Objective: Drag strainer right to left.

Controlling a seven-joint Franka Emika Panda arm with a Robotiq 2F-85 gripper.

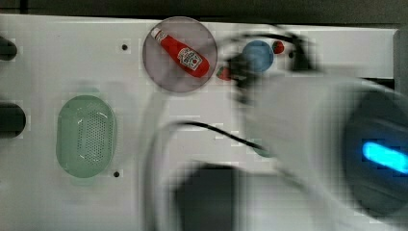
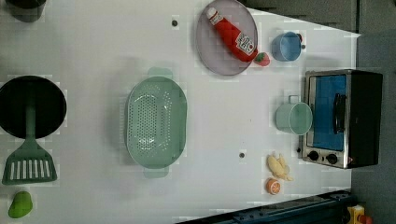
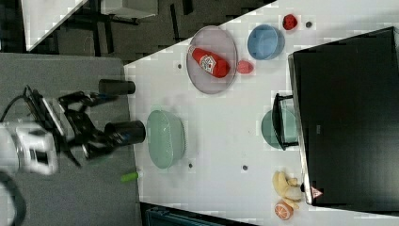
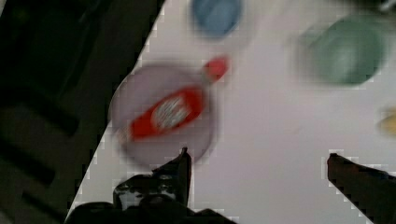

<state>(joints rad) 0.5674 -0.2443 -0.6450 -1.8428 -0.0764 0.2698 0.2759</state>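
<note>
The strainer (image 1: 86, 137) is a pale mint-green oval basket with a perforated bottom, lying flat at the top view's left. It also lies mid-table in the left view (image 2: 156, 122) and near the table's edge in the right view (image 3: 164, 139). My gripper (image 4: 261, 182) is open, with bare table between its dark fingers (image 4: 180, 172). In the top view the gripper (image 1: 239, 72) is a dark blur raised beside the blue bowl (image 1: 257, 55), well apart from the strainer. In the right view the gripper (image 3: 101, 121) hangs high up, drawn back from the strainer.
A grey plate (image 2: 205, 42) carries a ketchup bottle (image 2: 233, 35), with a strawberry (image 2: 262, 59) next to it. A green mug (image 2: 293, 117) stands by the toaster oven (image 2: 341, 116). A black pan (image 2: 46, 106) with a green spatula (image 2: 29, 158), a banana (image 2: 279, 167) and an orange (image 2: 273, 185) are also on the table.
</note>
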